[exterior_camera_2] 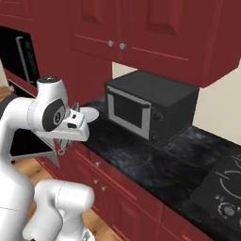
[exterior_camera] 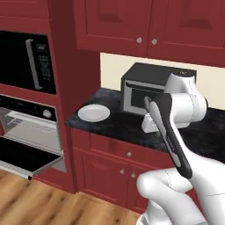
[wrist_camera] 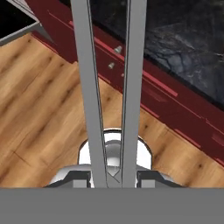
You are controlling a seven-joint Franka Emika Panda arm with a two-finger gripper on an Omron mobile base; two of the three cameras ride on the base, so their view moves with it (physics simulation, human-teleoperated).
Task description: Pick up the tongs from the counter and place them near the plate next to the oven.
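The grey metal tongs (wrist_camera: 89,87) are held in my gripper (wrist_camera: 113,179), which is shut on their joined end; the two long arms run up the hand view over wooden floor and red cabinet fronts. In the right base view my gripper (exterior_camera_2: 66,142) hangs at the front edge of the black counter (exterior_camera_2: 132,155), with a short grey piece of the tongs (exterior_camera_2: 61,148) below it. The white plate (exterior_camera: 93,113) lies on the counter's left end, beside the red cabinet column that holds the oven (exterior_camera: 26,125). From the right the plate (exterior_camera_2: 89,113) sits just behind my hand.
The oven door (exterior_camera: 26,159) is folded down, open over the wooden floor (exterior_camera: 39,200). A black countertop box (exterior_camera_2: 150,106) with a silver-framed door stands right of the plate. A black cooktop (exterior_camera_2: 221,188) lies at the far right. Red wall cabinets hang overhead.
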